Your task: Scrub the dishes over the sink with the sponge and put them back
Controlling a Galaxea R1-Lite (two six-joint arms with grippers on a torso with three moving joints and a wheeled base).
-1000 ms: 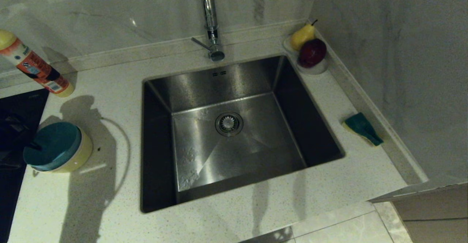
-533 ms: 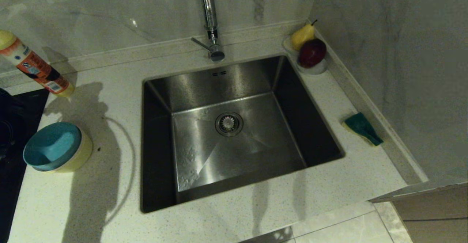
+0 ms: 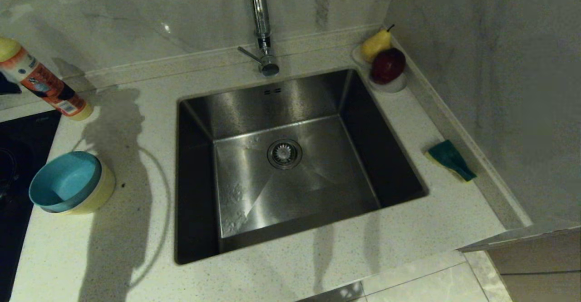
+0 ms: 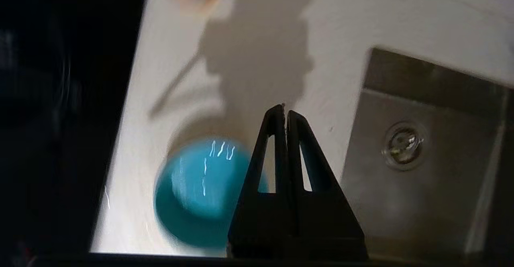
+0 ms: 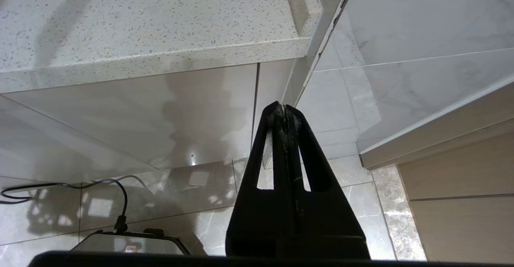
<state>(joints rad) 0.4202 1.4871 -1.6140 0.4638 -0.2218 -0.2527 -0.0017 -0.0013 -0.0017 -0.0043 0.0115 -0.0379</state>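
Nesting inside the yellow bowl [image 3: 102, 192] on the table [image 3: 136, 111], the teal bowl [image 3: 63, 181] is empty, left of the bare sink [image 3: 290, 175]. A white dish [image 3: 394, 85] holds a pear [image 3: 375, 44] and apple [image 3: 387, 65]; the sponge [image 3: 450, 159] lies right of the sink. The left gripper [image 4: 285, 116] hangs over the teal bowl, the right gripper [image 5: 284, 112] out past the table edge, both with fingers pressed together, holding nothing.

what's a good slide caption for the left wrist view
Shut left gripper above the teal bowl, beside the sink.

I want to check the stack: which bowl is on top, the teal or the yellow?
The teal bowl; it sits nested inside the yellow bowl, whose side shows beneath it.
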